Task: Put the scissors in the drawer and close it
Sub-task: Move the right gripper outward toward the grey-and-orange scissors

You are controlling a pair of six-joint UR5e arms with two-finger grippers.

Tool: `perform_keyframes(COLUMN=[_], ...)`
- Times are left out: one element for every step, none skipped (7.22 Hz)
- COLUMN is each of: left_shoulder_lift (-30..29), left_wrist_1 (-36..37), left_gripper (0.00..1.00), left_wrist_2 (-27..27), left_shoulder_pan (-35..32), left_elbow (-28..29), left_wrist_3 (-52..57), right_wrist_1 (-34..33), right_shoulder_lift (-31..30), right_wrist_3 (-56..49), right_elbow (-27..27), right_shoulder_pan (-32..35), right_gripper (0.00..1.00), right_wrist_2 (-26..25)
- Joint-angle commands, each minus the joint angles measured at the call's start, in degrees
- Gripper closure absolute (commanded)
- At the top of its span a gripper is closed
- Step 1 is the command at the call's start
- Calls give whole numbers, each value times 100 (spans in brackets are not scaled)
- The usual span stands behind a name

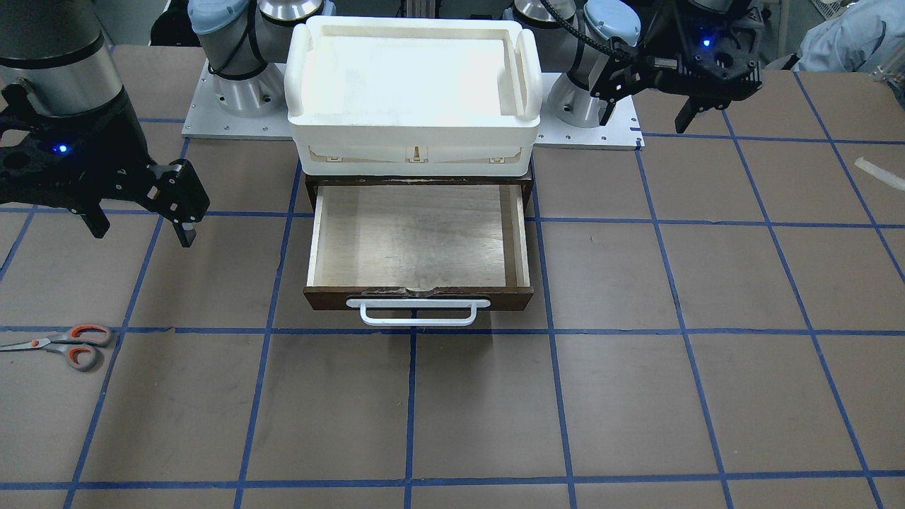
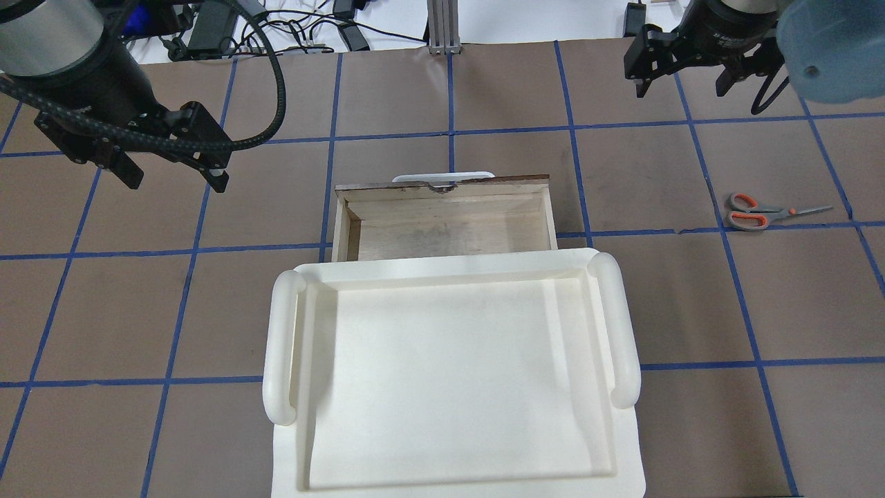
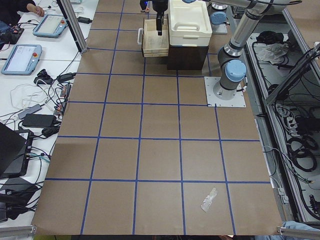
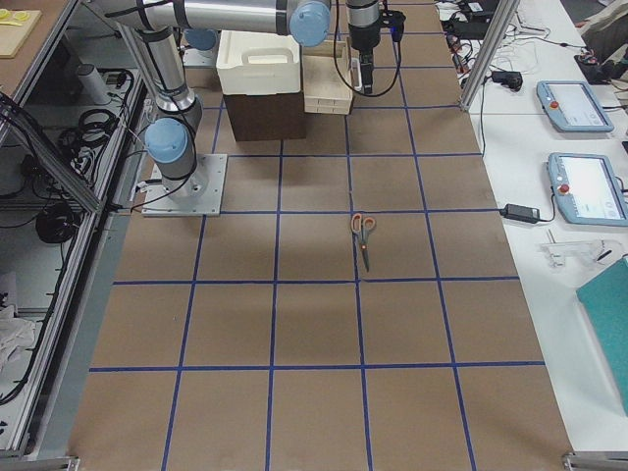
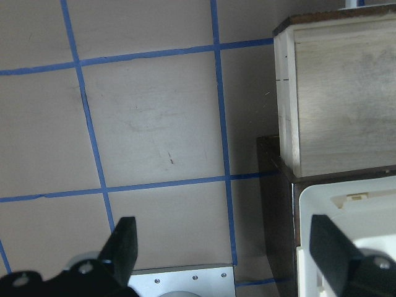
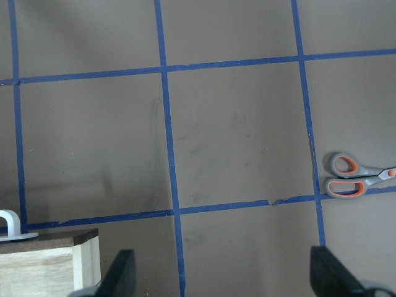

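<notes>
The scissors [image 1: 67, 345] lie flat on the brown table on my right side, far from the drawer; they also show in the overhead view [image 2: 757, 211], the exterior right view [image 4: 363, 231] and the right wrist view [image 6: 352, 179]. The drawer [image 1: 417, 247] is pulled open and holds nothing, its white handle [image 1: 417, 314] facing away from my base. It also shows in the overhead view [image 2: 442, 232]. My right gripper [image 1: 141, 233] hangs open and empty above the table between drawer and scissors. My left gripper [image 1: 645, 121] is open and empty, raised on the drawer's other side.
A white plastic tray-shaped box [image 1: 413, 78] sits on the dark cabinet [image 5: 272, 185] that houses the drawer. A pale scrap of tape [image 1: 880, 173] lies on my left side. Both arm bases stand on a metal plate [image 1: 205, 127] behind the cabinet.
</notes>
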Motion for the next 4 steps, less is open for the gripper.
perform_keyframes(left_shoulder_lift=[5,5,5,5], left_wrist_1=[-1,-1,-1,-18], left_gripper=[0,0,0,0], left_wrist_2=[-2,-2,-2,-2], left_shoulder_pan=[0,0,0,0], left_elbow=[0,0,0,0], left_wrist_3=[0,0,0,0], right_wrist_1=[14,5,170,155], right_shoulder_lift=[0,0,8,95], right_wrist_3=[0,0,-26,191], right_elbow=[6,14,15,-3], right_shoulder_pan=[8,8,-27,-218], right_gripper=[0,0,0,0], right_wrist_2=[-15,-7,-76,-164])
